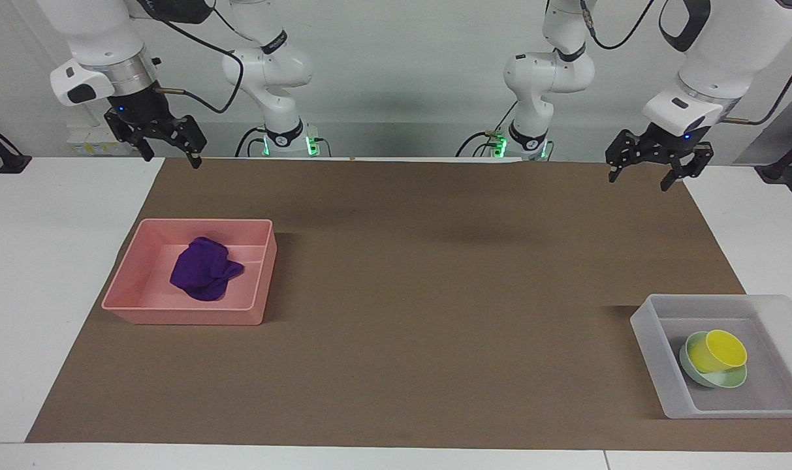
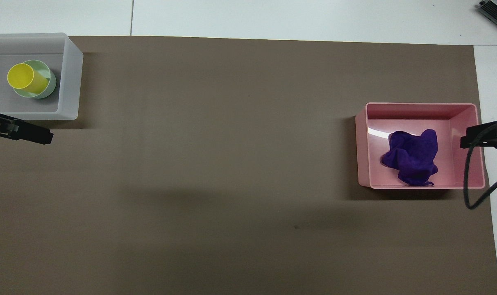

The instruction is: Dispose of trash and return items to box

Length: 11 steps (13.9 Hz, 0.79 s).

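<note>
The purple cloth point(image 1: 205, 267) point(image 2: 412, 162) lies crumpled in a pink tray point(image 1: 187, 318) point(image 2: 420, 105) at the right arm's end of the table. The frosted-white box point(image 1: 650, 352) point(image 2: 70, 82) stands at the left arm's end. In it a yellow cup point(image 1: 715, 351) point(image 2: 27, 80) leans tilted in a mint-green bowl point(image 1: 722, 380) point(image 2: 47, 71). My left gripper point(image 1: 639, 179) hangs open and empty over the mat's corner by its base. My right gripper point(image 1: 172, 158) hangs open and empty over the mat's other corner by the robots, where that arm waits.
A brown mat point(image 1: 435, 294) point(image 2: 232, 164) covers most of the white table point(image 1: 36, 261). In the overhead view only one left finger point(image 2: 31, 133) and one right finger point(image 2: 482, 135) show at the edges, along with a black cable point(image 2: 467, 184) over the tray's rim.
</note>
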### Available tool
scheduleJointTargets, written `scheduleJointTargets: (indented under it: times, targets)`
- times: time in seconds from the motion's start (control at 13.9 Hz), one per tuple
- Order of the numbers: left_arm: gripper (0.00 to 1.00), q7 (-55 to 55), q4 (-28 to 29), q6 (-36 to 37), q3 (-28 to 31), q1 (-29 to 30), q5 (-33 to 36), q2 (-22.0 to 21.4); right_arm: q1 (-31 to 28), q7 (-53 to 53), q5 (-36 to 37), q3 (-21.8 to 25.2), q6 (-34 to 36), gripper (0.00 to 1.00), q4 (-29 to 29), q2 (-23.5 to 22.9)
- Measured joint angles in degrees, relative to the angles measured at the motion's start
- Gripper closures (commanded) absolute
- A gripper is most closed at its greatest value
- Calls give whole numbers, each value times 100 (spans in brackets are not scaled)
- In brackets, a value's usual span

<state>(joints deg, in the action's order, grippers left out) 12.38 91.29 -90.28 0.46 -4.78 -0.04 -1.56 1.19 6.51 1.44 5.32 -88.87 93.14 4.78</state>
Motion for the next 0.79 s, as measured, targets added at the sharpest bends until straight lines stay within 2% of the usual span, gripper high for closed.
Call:
scheduleJointTargets:
  times: [0.79]
  targets:
    - [0,-458,134,45,41,4,0,-105,-2,0,0,24,0,0,28,0]
